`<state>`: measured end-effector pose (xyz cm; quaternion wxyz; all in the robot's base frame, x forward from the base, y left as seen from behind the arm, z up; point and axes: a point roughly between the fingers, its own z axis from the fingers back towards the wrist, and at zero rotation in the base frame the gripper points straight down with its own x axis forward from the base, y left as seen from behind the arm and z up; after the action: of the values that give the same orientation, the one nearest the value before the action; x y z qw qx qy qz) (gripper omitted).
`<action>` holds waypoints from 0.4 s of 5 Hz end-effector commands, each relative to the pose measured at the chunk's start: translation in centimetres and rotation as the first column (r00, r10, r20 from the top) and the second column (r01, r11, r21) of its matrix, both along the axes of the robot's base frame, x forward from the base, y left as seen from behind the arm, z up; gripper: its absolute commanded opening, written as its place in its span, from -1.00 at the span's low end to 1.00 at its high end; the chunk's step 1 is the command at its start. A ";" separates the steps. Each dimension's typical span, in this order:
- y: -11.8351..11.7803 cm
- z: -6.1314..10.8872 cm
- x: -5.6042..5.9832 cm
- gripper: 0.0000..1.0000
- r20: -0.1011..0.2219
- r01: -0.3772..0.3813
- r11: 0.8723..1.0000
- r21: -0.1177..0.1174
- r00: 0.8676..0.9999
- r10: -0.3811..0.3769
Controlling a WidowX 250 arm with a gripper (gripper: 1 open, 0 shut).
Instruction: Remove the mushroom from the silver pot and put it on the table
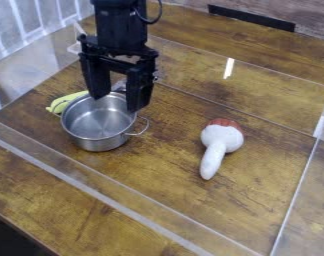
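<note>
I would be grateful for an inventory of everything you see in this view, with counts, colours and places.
mushroom: one, white stem with reddish cap, lying on the table right of the pot
silver pot: one, shiny steel, on the table at picture left
banana-like thing: one, yellow-green, behind the pot, partly hidden
table: one, brown wood, under everything
rim: clear, around the work area
robot arm: one, black, reaching down from the top
fingers: black, open, above the pot's far side
</note>
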<state>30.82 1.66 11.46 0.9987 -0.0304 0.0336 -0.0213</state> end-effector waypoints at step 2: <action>1.0 3.4 1.5 1.00 0.076 0.012 1.000 0.026 0.997 -0.014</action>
<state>31.85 2.00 13.47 0.9989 -0.0214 0.0206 -0.0358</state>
